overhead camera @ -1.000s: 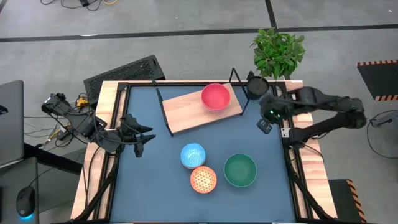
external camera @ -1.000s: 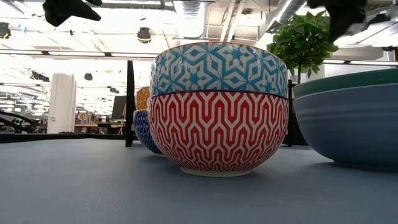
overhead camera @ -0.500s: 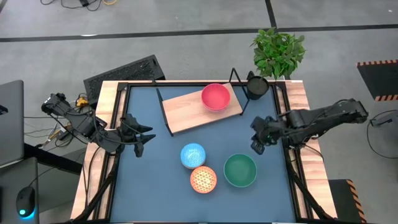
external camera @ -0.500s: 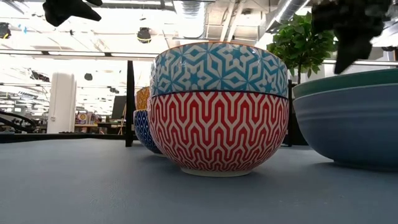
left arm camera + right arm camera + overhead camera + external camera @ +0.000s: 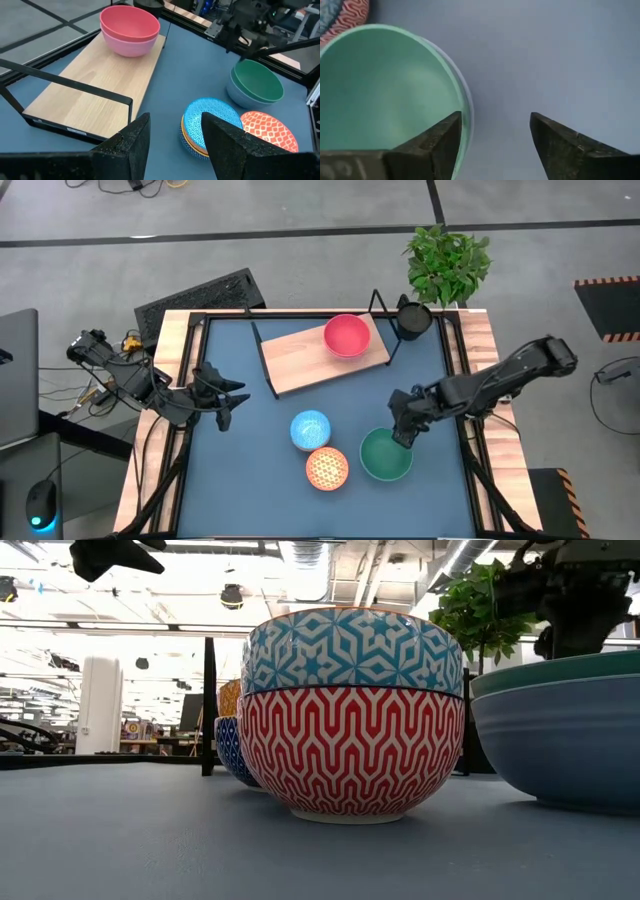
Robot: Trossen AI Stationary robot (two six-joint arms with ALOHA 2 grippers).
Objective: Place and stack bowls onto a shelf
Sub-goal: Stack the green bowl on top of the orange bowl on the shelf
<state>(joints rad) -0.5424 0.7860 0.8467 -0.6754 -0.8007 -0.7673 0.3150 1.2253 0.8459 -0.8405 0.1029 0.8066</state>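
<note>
A: Right gripper [image 5: 402, 432] — jaws spread wide, nothing between them, straddling the rim of the green bowl [image 5: 386, 454], one finger over the inside and one outside. It looks lined up for a rim pinch.

B: Left gripper [image 5: 226, 399]?

A: Jaws apart, empty, parked at the left edge of the mat, well apart from the bowls.

B: Why the rim?

A: The green bowl is nested in a grey-blue one, so the lip is the only free edge.

B: Surroundings?

A: The pink bowl [image 5: 346, 335] sits on the shelf [image 5: 295, 357], likely the stack to build on. The blue patterned bowl [image 5: 310, 429] and orange patterned bowl [image 5: 327, 468] wait on the blue mat [image 5: 250, 480]. Black pot [image 5: 413, 319] and plant [image 5: 447, 263] stand at the far corner — grey floor beyond.
</note>
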